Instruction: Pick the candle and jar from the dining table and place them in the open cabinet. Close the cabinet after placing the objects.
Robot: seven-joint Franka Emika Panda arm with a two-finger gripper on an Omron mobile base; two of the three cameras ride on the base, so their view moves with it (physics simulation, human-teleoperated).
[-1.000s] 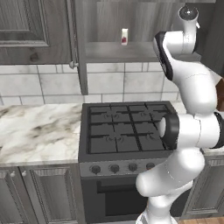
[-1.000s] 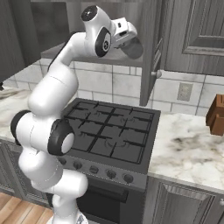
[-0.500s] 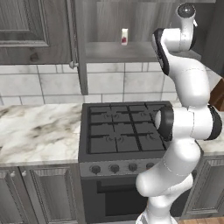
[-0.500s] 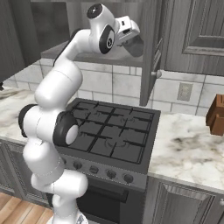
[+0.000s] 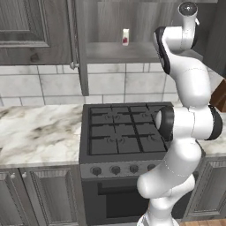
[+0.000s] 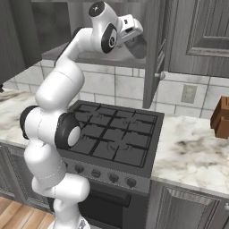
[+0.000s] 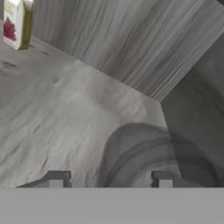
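the hand view looks along the cabinet shelf (image 7: 65, 109): the jar (image 7: 162, 159), a translucent grey glass cylinder with a rounded rim, stands on the shelf in the corner where back wall meets side wall, partly between the two dark fingertips (image 7: 56, 178). the gripper (image 7: 107, 181) is open, its tips set apart, one tip left of the jar on the bare shelf, the other in front of the glass; whether either touches the jar i cannot tell. at the top left of that view stands one small white carton (image 7: 16, 22) with a red mark, well apart from the jar.

the left base view shows the same carton (image 5: 126, 37) upright on the shelf (image 5: 119, 53) of the open cabinet (image 5: 114, 26), left of the arm; the arm's upper links cover the right part of the shelf there. it also shows one stove (image 5: 121, 132) with a row of knobs, and marble worktop (image 5: 35, 132) to its left.

the right base view shows the hand reaching into the cabinet (image 6: 67, 27), with the jar (image 6: 136, 47) as a dim grey shape just past the hand, beside the open door (image 6: 154, 49). it adds one wall socket (image 6: 188, 93) and one brown block (image 6: 221, 117) on the worktop (image 6: 192, 154) right of the stove (image 6: 116, 138).
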